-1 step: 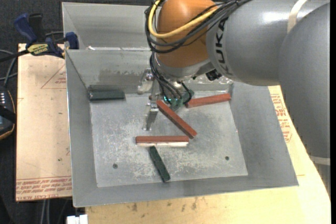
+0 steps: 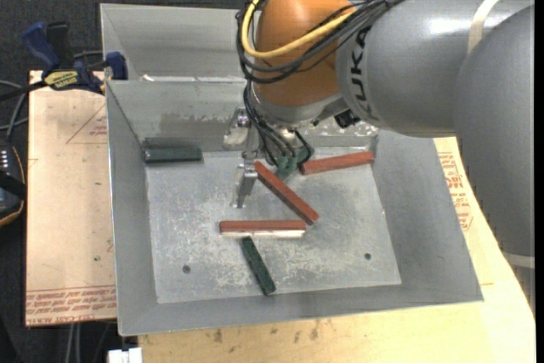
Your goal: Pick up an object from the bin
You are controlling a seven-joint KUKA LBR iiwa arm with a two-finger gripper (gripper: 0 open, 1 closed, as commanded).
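- We take the level stick (image 2: 262, 227) in the middle of the bin (image 2: 187, 242) as our mark.
- Just behind it we see a slanted stick (image 2: 289, 195). Its near end is close to the mark's right end, and we cannot tell if they touch.
- Farther behind the mark, to the right, lies a third stick (image 2: 337, 162).
- Just in front of the mark lies a short stick (image 2: 257, 265), pointing away from it.
- Well behind the mark, to the left, lies a block (image 2: 172, 153).
- The gripper (image 2: 255, 178) hangs behind the mark, over the slanted stick's far end.
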